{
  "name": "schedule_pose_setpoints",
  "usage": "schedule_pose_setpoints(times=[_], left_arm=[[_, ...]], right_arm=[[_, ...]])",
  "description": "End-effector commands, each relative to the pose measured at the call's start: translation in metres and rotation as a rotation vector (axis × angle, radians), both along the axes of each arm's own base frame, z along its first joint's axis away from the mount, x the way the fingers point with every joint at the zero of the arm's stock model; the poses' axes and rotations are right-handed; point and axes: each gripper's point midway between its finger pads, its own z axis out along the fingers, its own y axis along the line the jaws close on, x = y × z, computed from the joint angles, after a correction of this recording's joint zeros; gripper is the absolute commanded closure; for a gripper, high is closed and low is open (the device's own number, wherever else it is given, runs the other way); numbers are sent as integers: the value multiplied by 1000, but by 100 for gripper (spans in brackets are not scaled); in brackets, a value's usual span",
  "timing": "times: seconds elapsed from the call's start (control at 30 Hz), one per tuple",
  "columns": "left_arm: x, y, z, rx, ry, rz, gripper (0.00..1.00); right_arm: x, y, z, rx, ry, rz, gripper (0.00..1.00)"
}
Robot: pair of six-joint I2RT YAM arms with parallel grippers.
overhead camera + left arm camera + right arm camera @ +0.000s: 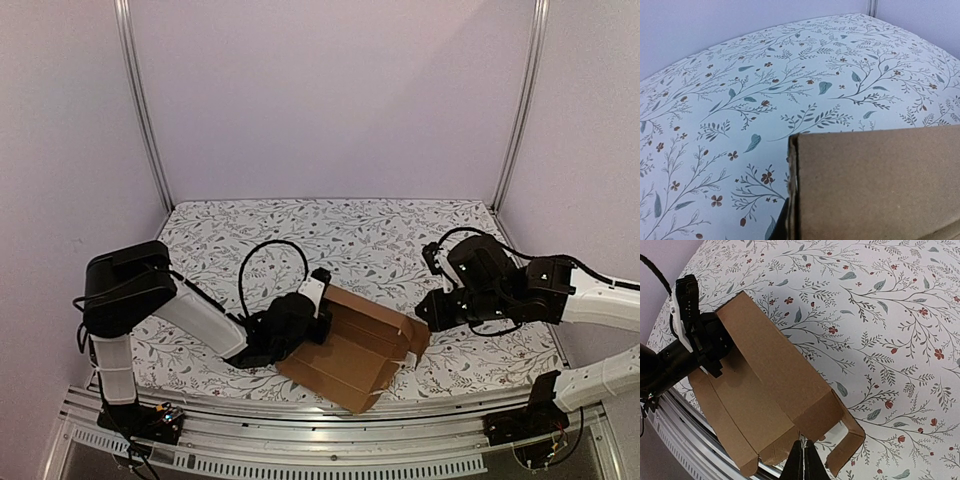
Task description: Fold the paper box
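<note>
At the near middle of the table [300,230], on its floral cover, the paper box [350,352] lies partly formed between the two arms; it is an open brown trough, its long far wall raised, its floor panel flat and its notched end flaps loose at the right end. Left gripper [317,304]: set at the box's far left corner; the right wrist view shows its dark fingers [715,354] closed around the top edge of the end wall there, so it has hold of the cardboard; the left wrist view is filled at lower right by a plain panel of the box [875,185], held upright very close to the lens, with the patterned cover beyond. Right gripper [424,310]: positioned just beside the box's right end; in its own view the fingers [796,462] are drawn together with only a thin slit between them, tips above the open right end of the box [770,375]; whether any cardboard edge sits in that slit cannot be told.
</note>
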Motion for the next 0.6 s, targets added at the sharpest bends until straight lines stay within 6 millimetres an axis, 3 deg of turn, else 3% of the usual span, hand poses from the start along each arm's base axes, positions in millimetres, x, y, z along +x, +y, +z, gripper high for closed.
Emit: schedule_pose_setpoints(times=[0.0, 0.57], left_arm=[[-3, 20, -7, 54, 51, 126, 100], [-19, 14, -4, 101, 68, 137, 100]], right_arm=[[2, -4, -9, -34, 43, -36, 100], [21, 3, -54, -140, 102, -116, 100]])
